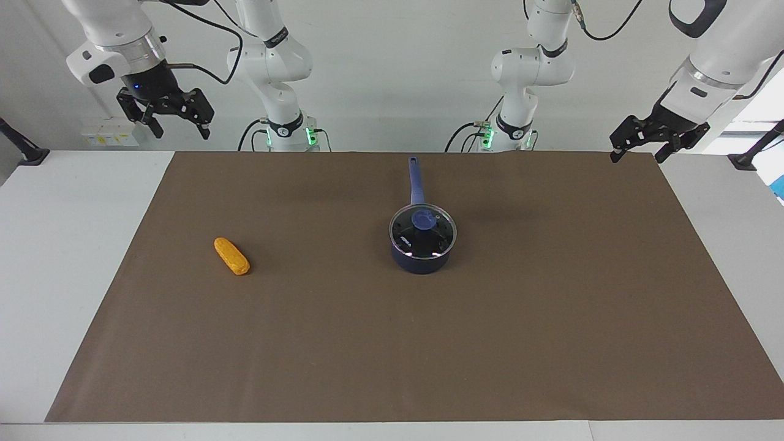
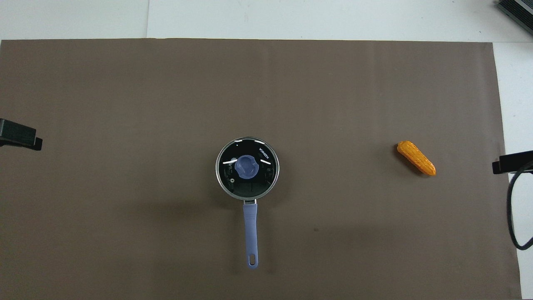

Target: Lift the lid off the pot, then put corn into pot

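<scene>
Locate the pot point(image 1: 421, 257) near the middle of the brown mat point(image 1: 551, 343); dark navy body, long straight blue handle point(image 1: 416, 179) pointing toward the robots. The lid point(image 1: 423, 228) sits on the pot: clear glass disc w/ metal rim, blue knob at centre; the pot's interior reads black through the glass, w/ glare streaks in the overhead view. The corn point(image 1: 231, 255) lies flat on the mat, well apart from the pot, toward the right arm's end; orange-yellow, bumpy, rounded ends, set at a slant. You have open mat all round both items; the mat's edges stop short of the white table point(image 1: 73, 245) at each end. Left gripper point(image 1: 637, 150) hangs over the mat at its own end, fingers spread, holding nothing; right gripper point(image 1: 179, 125) hangs over the mat at the other end, fingers spread, holding nothing. In the overhead view only dark tips of each show at the frame edges.
</scene>
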Robot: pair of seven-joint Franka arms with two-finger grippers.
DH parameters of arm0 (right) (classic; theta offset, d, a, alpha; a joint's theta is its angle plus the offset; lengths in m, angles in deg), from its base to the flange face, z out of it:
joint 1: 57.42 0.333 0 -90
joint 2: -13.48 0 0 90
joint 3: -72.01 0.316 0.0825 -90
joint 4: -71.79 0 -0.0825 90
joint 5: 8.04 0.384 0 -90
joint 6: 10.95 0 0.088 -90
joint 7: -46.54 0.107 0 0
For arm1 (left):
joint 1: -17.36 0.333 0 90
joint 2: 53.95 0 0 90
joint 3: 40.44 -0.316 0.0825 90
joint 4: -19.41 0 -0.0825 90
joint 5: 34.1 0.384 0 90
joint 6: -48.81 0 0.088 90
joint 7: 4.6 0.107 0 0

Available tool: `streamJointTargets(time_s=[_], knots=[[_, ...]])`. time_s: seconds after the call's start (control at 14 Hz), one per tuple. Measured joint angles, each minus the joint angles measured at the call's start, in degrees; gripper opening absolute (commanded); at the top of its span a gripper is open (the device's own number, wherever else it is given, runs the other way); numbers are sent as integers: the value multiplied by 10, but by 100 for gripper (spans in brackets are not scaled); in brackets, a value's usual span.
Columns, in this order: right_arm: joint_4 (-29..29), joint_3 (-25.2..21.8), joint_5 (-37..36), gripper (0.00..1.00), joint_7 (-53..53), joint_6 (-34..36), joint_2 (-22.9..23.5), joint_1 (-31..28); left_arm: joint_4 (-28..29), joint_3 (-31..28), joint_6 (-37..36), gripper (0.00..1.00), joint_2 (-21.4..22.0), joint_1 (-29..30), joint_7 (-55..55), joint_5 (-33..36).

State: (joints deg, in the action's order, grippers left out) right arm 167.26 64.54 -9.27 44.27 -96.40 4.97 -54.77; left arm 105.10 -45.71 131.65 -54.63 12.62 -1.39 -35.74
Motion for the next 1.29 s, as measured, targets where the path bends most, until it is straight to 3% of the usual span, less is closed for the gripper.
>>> streamJointTargets(time_s=[0.71,1.0,1.29], knots=[[20,0,0,100,-13,-9,1,0,0,0,-3,100,1,0,0,0],[95,0,0,100,-101,-104,14,0,0,0,-3,100,1,0,0,0],[150,0,0,100,-237,-218,82,0,0,0,-3,100,1,0,0,0]])
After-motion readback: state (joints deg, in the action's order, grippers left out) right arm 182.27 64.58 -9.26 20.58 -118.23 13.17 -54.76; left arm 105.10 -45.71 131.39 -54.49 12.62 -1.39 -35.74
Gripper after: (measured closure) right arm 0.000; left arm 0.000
